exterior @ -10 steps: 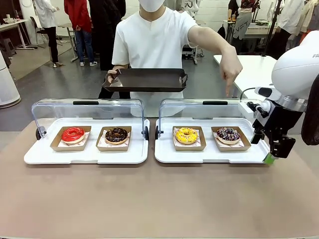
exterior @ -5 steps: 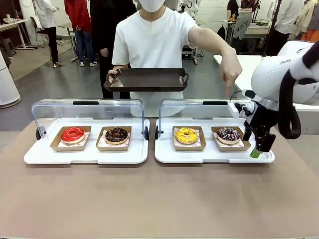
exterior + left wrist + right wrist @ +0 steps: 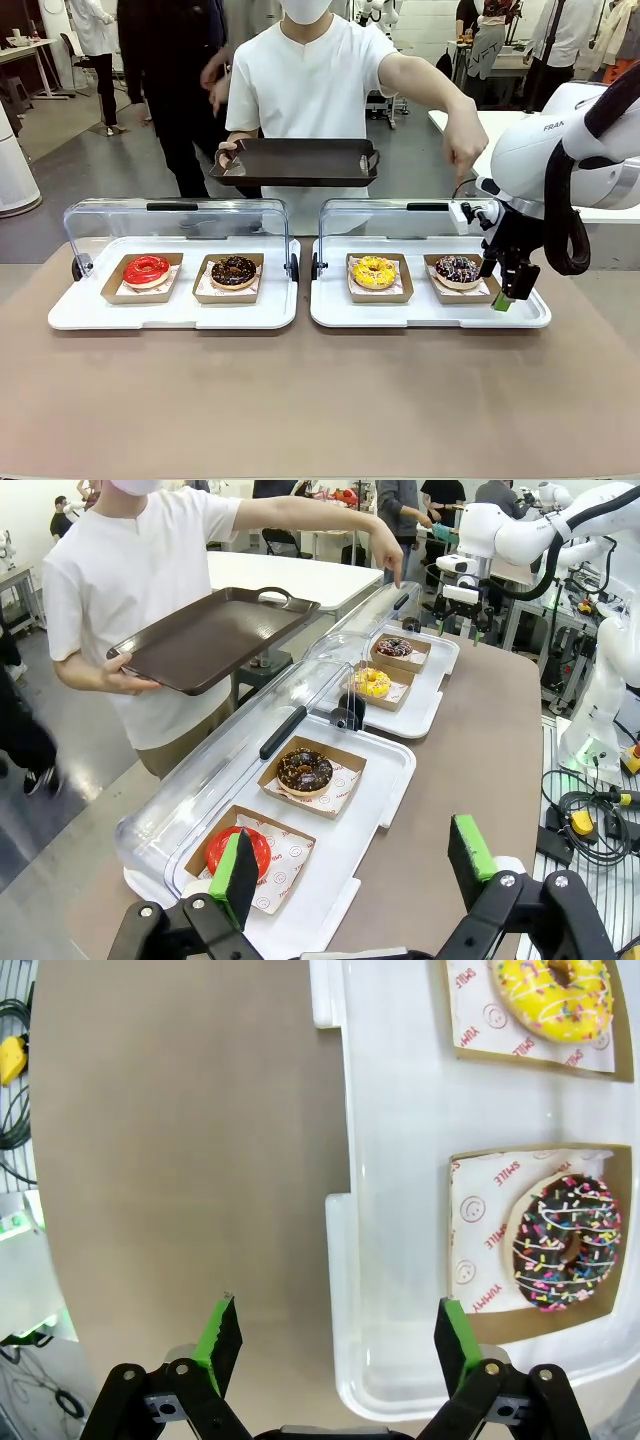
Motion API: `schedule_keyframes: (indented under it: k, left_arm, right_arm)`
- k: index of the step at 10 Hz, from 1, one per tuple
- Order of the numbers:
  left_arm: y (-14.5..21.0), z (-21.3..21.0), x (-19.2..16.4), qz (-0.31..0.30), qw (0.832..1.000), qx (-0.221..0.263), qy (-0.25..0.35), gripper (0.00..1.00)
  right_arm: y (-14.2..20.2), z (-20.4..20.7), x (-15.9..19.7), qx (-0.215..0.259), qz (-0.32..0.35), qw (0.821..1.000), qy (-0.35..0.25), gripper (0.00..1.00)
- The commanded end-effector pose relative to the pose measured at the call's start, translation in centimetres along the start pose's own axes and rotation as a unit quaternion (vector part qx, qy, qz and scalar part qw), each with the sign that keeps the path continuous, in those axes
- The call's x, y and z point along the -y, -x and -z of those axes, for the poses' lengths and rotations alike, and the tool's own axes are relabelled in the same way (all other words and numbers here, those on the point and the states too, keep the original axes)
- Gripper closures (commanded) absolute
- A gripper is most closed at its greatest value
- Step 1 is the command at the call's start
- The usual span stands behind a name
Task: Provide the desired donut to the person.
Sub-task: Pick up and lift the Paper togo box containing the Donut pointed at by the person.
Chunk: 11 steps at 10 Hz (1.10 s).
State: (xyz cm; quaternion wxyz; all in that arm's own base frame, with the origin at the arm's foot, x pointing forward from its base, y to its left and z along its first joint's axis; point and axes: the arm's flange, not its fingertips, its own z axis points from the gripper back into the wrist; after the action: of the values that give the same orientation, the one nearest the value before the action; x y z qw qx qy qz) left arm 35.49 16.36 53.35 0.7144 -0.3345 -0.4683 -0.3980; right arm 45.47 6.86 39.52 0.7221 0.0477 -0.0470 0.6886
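Chocolate-glazed sprinkled ring donut [image 3: 560,1243] sits in its brown card tray [image 3: 530,1314] at two o'clock of my right fingers [image 3: 452,1338], spread wide, empty; my left fingers [image 3: 240,875], equally spread, hang well away.

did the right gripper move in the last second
Yes. In the front view the right gripper has moved left, from beyond the outer edge of the right white tray to over its end, beside the sprinkled chocolate donut.

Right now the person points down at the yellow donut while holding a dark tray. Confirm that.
Not quite: the person's hand points down over the chocolate sprinkled donut, not the yellow donut, as the front view shows. The dark tray is held.
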Motion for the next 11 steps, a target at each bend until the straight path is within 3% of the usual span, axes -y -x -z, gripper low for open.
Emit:
schedule_keyframes:
  k: [1,5,11]
  left_arm:
    - [-0.1,-0.1,0.0,0.003,1.0,0.007,0.001,0.0]
    - [-0.1,-0.1,0.0,0.003,1.0,0.007,0.001,0.0]
    - [-0.1,-0.1,0.0,0.003,1.0,0.007,0.001,0.0]
  right_arm:
    - [0.5,-0.1,-0.3,0.002,-0.007,1.0,-0.004,0.0]
    - [0.0,0.7,0.8,-0.014,-0.016,0.999,0.031,0.0]
    - [2.3,2.8,2.9,-0.001,-0.005,1.0,0.016,0.0]
